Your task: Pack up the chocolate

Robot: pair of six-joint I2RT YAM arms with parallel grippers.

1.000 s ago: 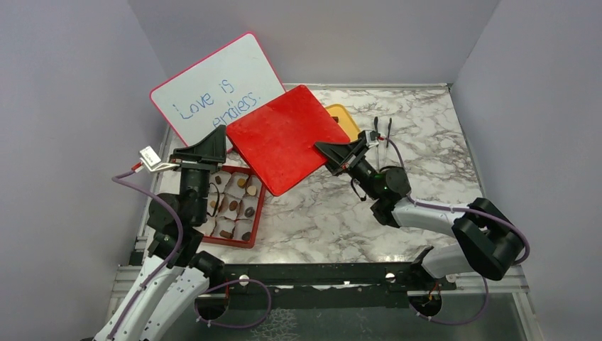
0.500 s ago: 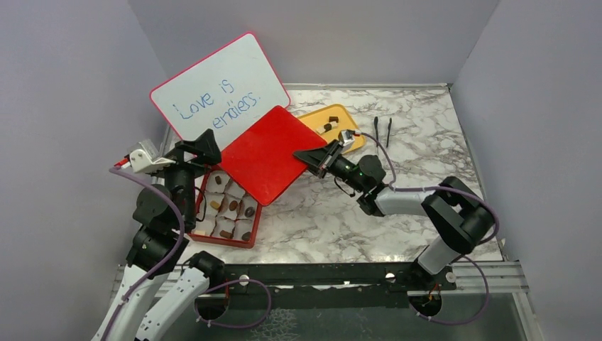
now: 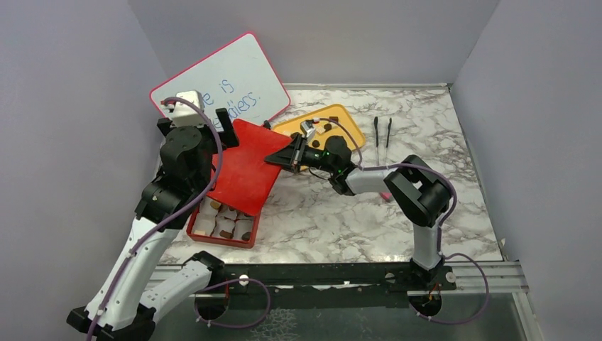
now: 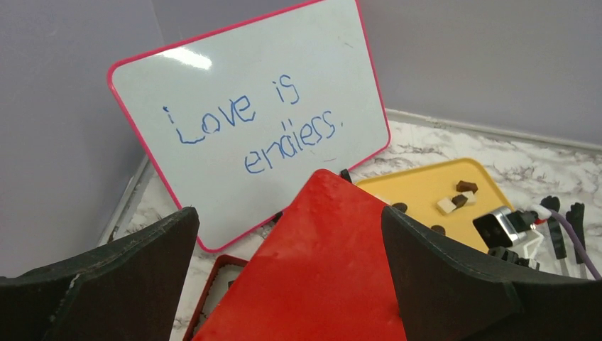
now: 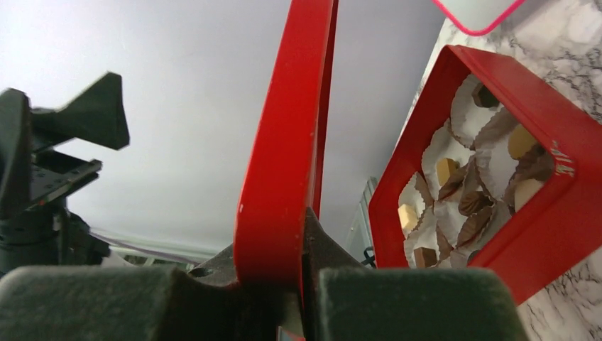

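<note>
Lid (image 3: 245, 167) shifted left, overhanging chocolate (image 5: 445, 171).

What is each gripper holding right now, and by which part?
The right gripper is clamped on the red lid, gripping its rim at the right-hand edge. The left gripper is open and holds nothing.

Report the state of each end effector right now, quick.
Left end effector: open, holding nothing.
Right end effector: closed on the edge of the red lid.
</note>
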